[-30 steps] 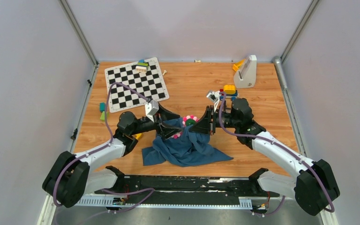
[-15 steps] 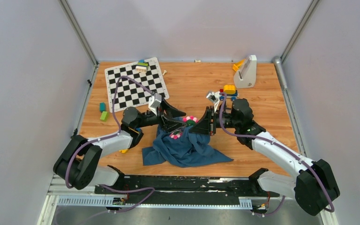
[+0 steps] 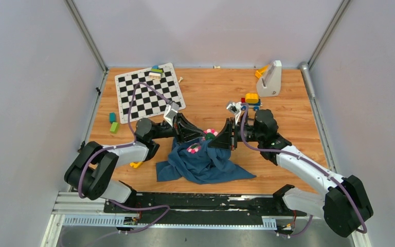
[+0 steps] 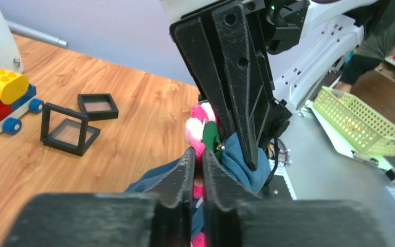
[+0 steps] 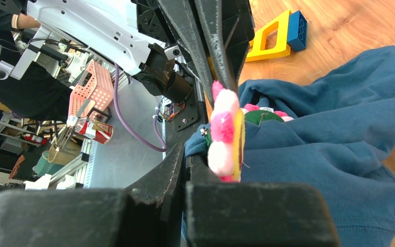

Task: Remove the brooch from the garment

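Both arms met mid-bench over the garment, a blue cloth bunched in a heap.

Left pincer was clenched to a hairline gap, with its tips on the near edge of the brooch. Pink showed in the slot between its fingers, so I read it as gripping the brooch by a petal.

Right pincer was clamped on a fold of the garment just beside the brooch, with blue cloth bulging out at its tips. The two pincers came in from opposite sides, tips nearly touching each other.

Brooch location: up at the peak of the cloth between both pincers, standing on edge.
- Right wrist view showed it edge-on: pink and white petals with a yellow backing.
- Left wrist view showed the dark green centre, with a small metal pin part against the cloth.
- Couldn't tell whether the pin was through the fabric or free.

A second pink-and-white flower with a green centre sat on the garment on the base side of the brooch, no pincer on it.

Elsewhere on the bench:
- checkerboard mat, far left
- toy brick car, behind the right arm's wrist
- white stand, far right
- green blocks, by the left edge
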Robot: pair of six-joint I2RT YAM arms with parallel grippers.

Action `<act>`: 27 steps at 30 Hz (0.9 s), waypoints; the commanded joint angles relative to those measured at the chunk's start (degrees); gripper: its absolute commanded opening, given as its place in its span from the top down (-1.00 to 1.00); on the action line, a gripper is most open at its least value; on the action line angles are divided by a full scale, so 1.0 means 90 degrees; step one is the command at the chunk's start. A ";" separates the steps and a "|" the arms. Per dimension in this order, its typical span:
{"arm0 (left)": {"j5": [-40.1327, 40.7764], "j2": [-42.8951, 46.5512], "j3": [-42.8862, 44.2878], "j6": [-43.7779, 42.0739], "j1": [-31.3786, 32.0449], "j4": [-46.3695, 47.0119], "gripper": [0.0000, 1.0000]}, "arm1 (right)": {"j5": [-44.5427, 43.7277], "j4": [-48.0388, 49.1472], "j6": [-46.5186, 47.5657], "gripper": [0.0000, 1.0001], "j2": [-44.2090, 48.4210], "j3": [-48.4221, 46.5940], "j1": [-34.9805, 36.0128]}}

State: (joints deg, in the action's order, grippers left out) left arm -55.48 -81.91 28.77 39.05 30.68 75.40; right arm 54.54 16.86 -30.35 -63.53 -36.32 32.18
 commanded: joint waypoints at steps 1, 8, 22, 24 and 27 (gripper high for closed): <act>-0.0396 -0.0130 0.0112 0.0354 0.0019 0.0637 1.00 | -0.0046 0.0080 0.0167 0.97 0.0208 0.0030 0.0023; -0.0234 0.0349 0.0149 0.0072 0.0005 -0.0259 1.00 | -0.0756 -0.1232 0.0990 0.38 0.0567 -0.0090 0.0019; 0.0342 0.1608 0.0776 -0.0971 0.0000 -0.4107 1.00 | -0.2094 -0.1818 0.2052 -0.34 0.1497 0.0161 0.0018; 0.0323 0.1714 0.0831 -0.0956 0.0000 -0.4273 1.00 | -0.2169 -0.1571 0.2129 -0.66 0.1593 0.0187 0.0018; 0.0280 0.1862 0.0985 -0.0935 -0.0001 -0.4523 1.00 | -0.2031 -0.1059 0.2276 -0.81 0.1636 0.0262 0.0017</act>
State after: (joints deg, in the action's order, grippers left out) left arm -53.04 -67.96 33.80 31.90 30.68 39.07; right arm 37.52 0.60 -13.43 -50.13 -34.30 32.21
